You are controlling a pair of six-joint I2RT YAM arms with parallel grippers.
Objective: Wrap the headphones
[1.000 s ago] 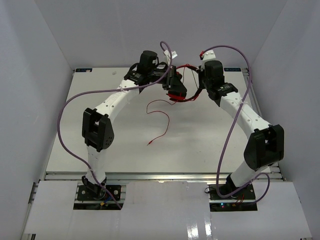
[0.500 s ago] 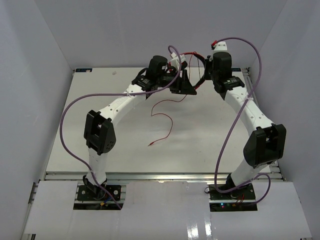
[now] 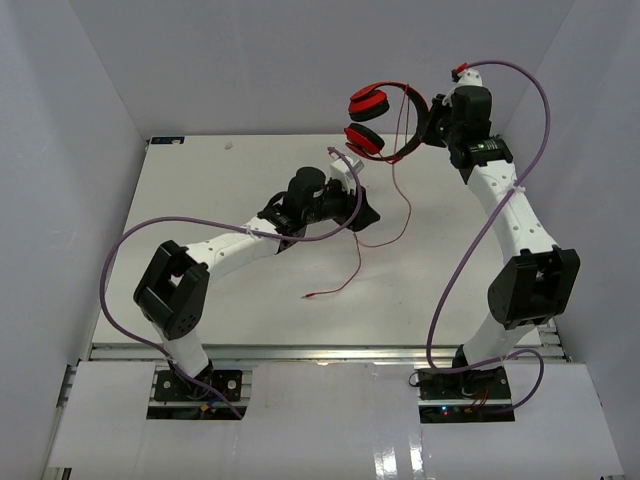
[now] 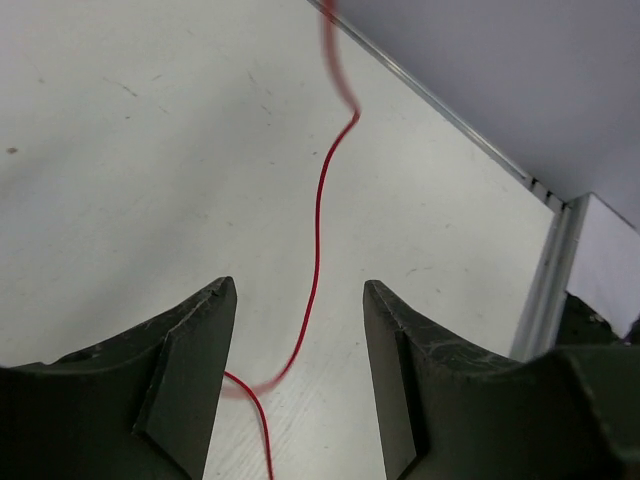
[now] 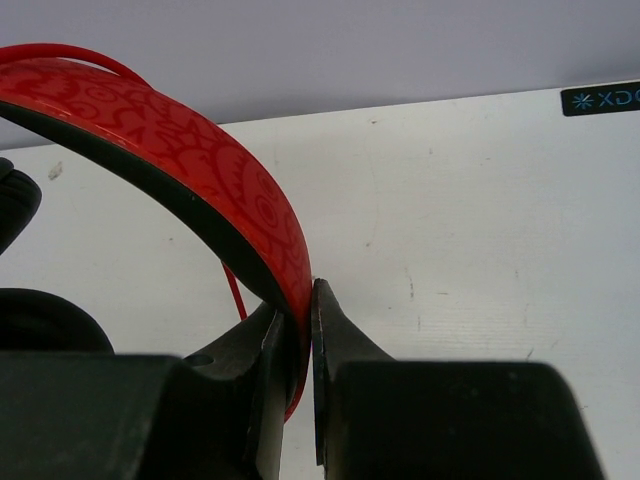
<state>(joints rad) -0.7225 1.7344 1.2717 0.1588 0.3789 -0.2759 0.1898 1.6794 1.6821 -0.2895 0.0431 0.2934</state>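
**Headphones lifted, cord let go**

The right gripper (image 5: pixel 308 300) is clenched on the red headband of the headphones (image 3: pixel 367 103) and holds them in the air above the far right part of the tabletop (image 3: pixel 200 180), both cups hanging to the left of the claw. The thin red cord (image 4: pixel 318 230) drops from them to the surface and trails toward the middle, its loose end (image 3: pixel 308 295) lying nearer the near edge. The left gripper (image 3: pixel 362 213) sits well above the middle of the tabletop, its claw released and grasping nothing.

The step in hand looks like a new catch of the cord between wraps: it already goes over and round the band, so the wrapping itself has begun. The next move calls for the left claw to come down onto the cord and pinch it without letting the thin strand slip out sideways, then to carry it round the band.

The overhead view alone shows the headphones' height and the cord's whole run. The left wrist view alone shows the cord passing between the spread fingers (image 4: pixel 190 340), lying on the surface and touching neither. The right wrist view alone shows how narrow the grip on the band is.
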